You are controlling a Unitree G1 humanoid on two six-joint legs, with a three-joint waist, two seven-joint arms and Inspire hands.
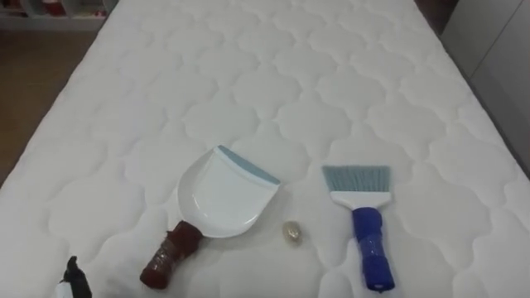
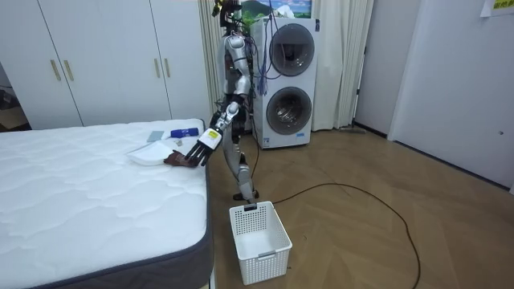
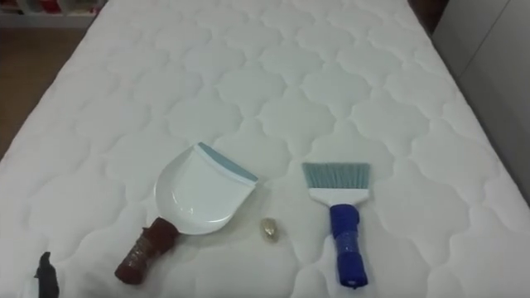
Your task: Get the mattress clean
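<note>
A white dustpan (image 1: 224,194) with a grey-blue lip and a brown handle (image 1: 170,252) lies on the white quilted mattress (image 1: 273,74). To its right lies a brush (image 1: 370,248) with a blue handle and grey bristles. A small pale scrap (image 1: 291,233) sits between the two, close to the pan's edge. My left hand (image 1: 73,277) comes in at the lower left, a short way left of the pan's handle. In the room view this hand (image 2: 201,147) hovers over the bed's edge with straight fingers, holding nothing.
I stand at the bed's end, near the room view's middle. A white laundry basket (image 2: 259,241) stands on the wooden floor beside the bed corner. Stacked washing machines (image 2: 289,80) are behind me, and white wardrobes (image 2: 104,56) line the wall beyond the bed.
</note>
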